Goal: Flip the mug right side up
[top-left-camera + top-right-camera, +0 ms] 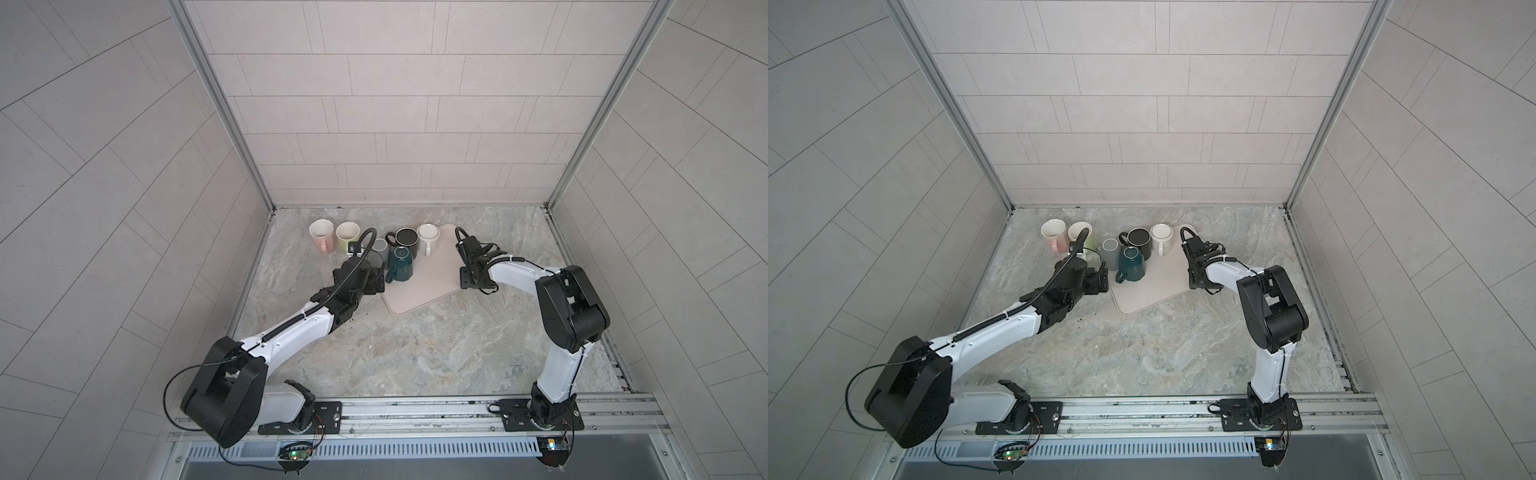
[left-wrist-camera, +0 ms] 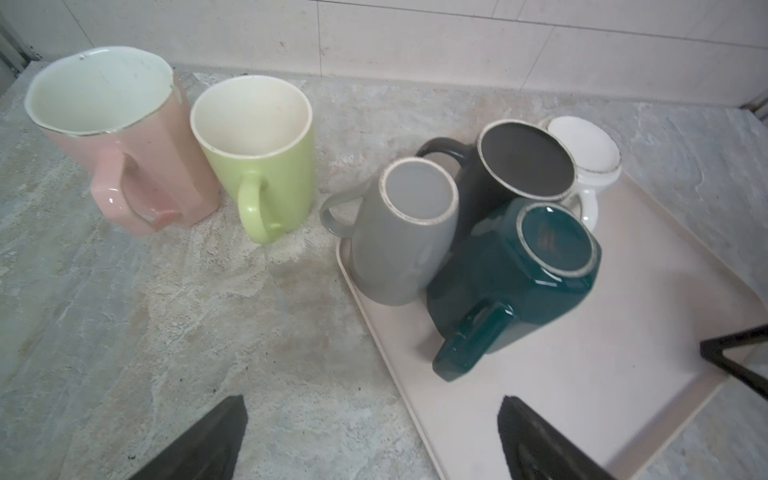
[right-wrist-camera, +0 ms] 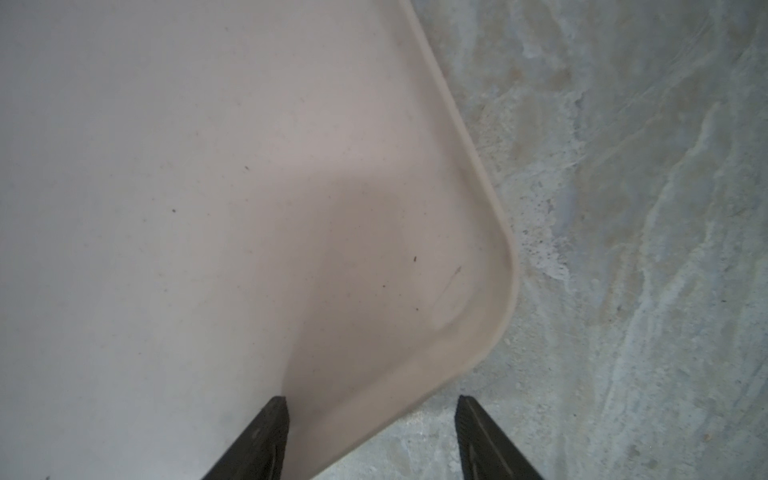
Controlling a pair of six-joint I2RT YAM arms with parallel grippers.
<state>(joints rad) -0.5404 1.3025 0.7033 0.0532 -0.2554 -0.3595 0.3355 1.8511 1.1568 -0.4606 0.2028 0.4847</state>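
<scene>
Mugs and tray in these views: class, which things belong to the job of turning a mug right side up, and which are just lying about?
Job: grey mug, black mug, white mug, teal mug, all bottom-up on the tray; open left gripper near them.
Lying about: pink mug, green mug, already upright on the counter; open right gripper, empty.

The left arm [image 1: 299,330] and right arm [image 1: 517,274] are formed of white shells [image 1: 559,370] and black joint housings [image 1: 224,390]; a black corrugated cable [image 1: 284,327] is tied along the former. The left tool [image 2: 372,401] and right tool [image 3: 372,401] are tipped with black tapered fingers [image 2: 216,436].
</scene>
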